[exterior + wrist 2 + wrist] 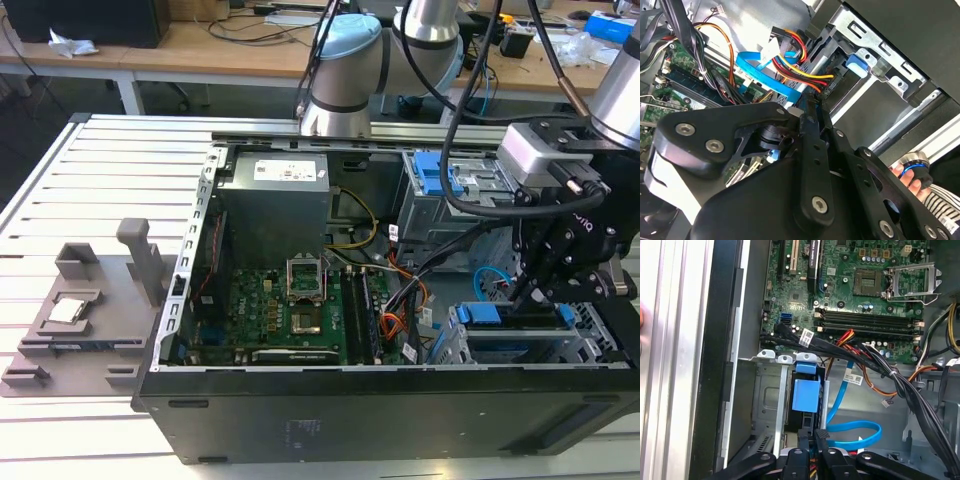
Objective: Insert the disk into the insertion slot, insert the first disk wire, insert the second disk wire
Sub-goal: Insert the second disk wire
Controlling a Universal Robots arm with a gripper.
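Looking at both wrist views, I see the disk (805, 395) already seated in the insertion slot (767, 405). My gripper (815, 436) has its fingers narrow, probably pinching a wire connector behind it. The second disk wire (852, 435) lies loose beside it, so I judge wiring underway; careful alignment is needed.

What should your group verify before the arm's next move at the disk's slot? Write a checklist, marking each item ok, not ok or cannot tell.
1. Disk in the slot: ok; its blue carrier sits inside the cage.
2. Gripper at the work: ok; it hangs right by the disk's end.
3. Red wire plugged in: cannot tell; its end is hidden behind the gripper.
4. Blue wire plugged in: cannot tell; it loops beside the slot, end hidden.
5. People clear: not ok; a hand is by the case in the second wrist view.
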